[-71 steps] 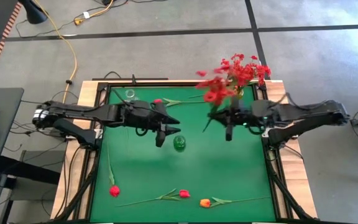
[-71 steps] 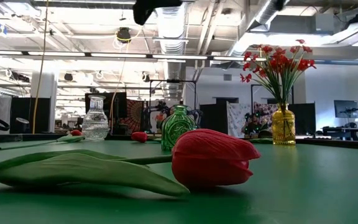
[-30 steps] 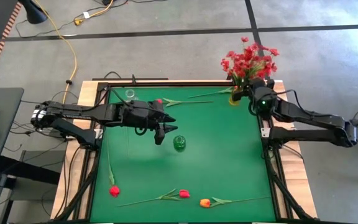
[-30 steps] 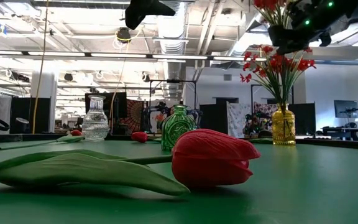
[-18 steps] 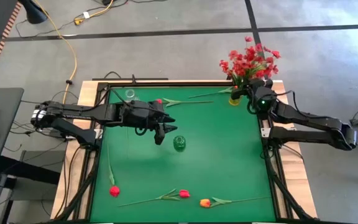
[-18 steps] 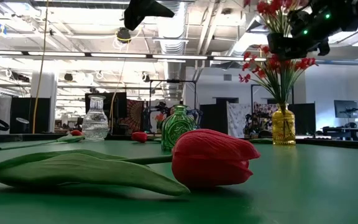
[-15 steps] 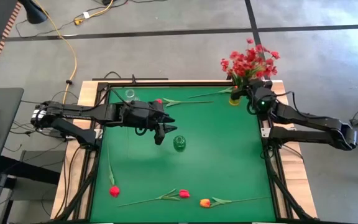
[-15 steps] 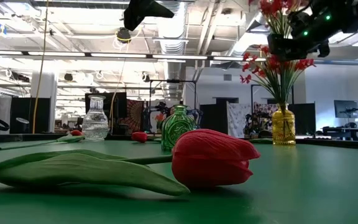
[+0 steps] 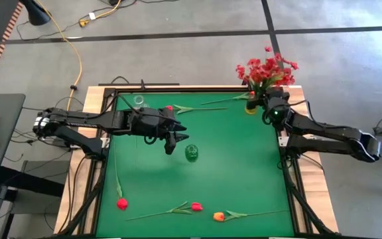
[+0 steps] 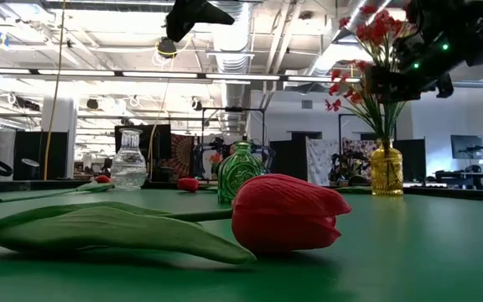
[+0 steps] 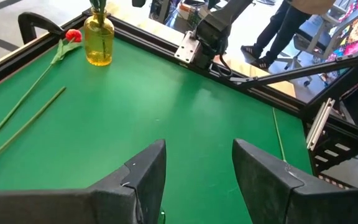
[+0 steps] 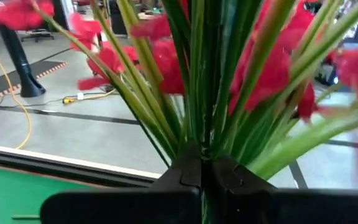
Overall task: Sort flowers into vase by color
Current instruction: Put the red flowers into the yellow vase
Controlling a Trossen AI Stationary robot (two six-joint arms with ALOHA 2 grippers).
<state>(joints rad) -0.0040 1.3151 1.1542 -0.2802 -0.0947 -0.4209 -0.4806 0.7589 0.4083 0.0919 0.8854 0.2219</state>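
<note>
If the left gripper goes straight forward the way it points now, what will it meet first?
Probably only bare green table. The open left gripper points across it toward the far edge frame; the yellow vase stands off to one side, though depth is unclear.

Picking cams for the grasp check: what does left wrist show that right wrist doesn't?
Only left wrist: the left pincer open over bare green table, the yellow vase, a red tulip lying beside it, a person's legs beyond the table.

Only right wrist: the right pincer shut on the red spray stems.

Both: the green table and floor beyond.
</note>
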